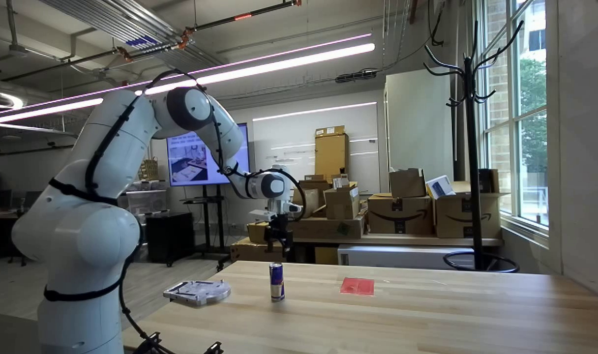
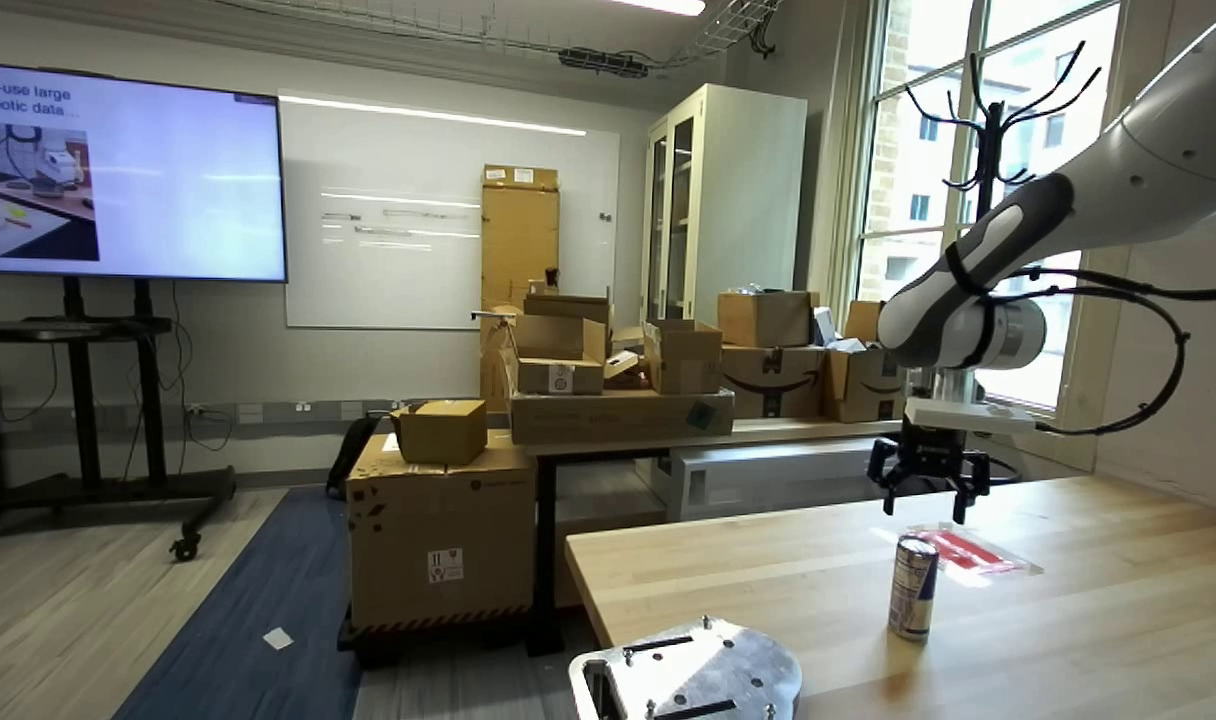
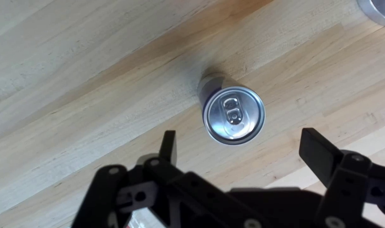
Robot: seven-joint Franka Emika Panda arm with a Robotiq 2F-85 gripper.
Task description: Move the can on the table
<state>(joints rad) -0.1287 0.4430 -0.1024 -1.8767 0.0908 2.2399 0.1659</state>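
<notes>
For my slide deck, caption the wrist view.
Seen from above, an upright can stands on the wooden table, clear of the open tool.

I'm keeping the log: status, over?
Black two-fingered gripper open, empty. Blue-and-silver cylindrical metal can upright on pale wooden table. Nothing visible between gripper and can.

Boxes (image 1: 387, 205) Are Crowding the Background

A screen (image 2: 128, 170) is glowing at upper left in an exterior view. In an exterior view, a coat rack (image 1: 472, 147) is standing at right by a window (image 1: 531, 137), and a red sheet (image 1: 357, 286) is lying low, right of centre.
</notes>
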